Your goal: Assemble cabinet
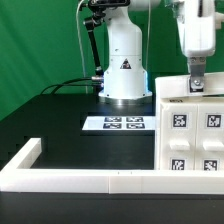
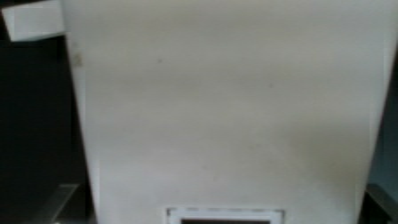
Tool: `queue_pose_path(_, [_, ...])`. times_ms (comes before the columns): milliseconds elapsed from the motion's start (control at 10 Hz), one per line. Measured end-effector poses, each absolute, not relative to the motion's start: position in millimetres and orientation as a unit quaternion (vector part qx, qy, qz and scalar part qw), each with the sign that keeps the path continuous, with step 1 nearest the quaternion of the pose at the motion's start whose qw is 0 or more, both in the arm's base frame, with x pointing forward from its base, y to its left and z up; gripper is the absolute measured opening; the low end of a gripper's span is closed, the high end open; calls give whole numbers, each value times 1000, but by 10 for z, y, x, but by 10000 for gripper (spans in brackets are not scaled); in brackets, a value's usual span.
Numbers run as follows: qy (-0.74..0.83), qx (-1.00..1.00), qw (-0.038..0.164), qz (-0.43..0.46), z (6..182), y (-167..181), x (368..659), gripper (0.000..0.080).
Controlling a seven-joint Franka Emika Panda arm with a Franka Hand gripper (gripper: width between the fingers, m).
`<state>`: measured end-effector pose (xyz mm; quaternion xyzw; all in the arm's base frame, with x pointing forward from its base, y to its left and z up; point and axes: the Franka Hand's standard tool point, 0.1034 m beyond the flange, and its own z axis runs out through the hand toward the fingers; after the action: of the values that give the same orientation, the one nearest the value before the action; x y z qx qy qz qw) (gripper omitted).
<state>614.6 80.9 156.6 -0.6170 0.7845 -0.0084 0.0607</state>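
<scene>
Cropped by exterior view's right edge: cabinet (image 1: pixel 190 130). Blurred in wrist view; tag (image 2: pixel 224 214) cut at edge. Gripper (image 1: pixel 197 85) opening unreadable.

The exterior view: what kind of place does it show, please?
Most likely a robotics lab bench, not a workshop or a home: a robot arm stands on a black table before a green backdrop, and the marker board and the cabinet part carry printed square tags.

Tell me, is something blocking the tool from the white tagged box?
Nothing visible does: the tool's fingers straddle the top of the white matte plastic cabinet box with black-and-white tags.
</scene>
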Motion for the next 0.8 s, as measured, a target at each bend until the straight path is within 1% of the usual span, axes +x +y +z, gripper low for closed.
queue_pose_path(300, [830, -554, 70, 8, 1564, 825, 6155, 560])
queue_pose_path(600, [845, -528, 81, 20, 1566, 833, 6169, 560])
queue_pose_path(700, [839, -538, 82, 20, 1568, 838, 6170, 560])
queue_pose_path(800, [835, -543, 82, 19, 1564, 842, 6167, 659])
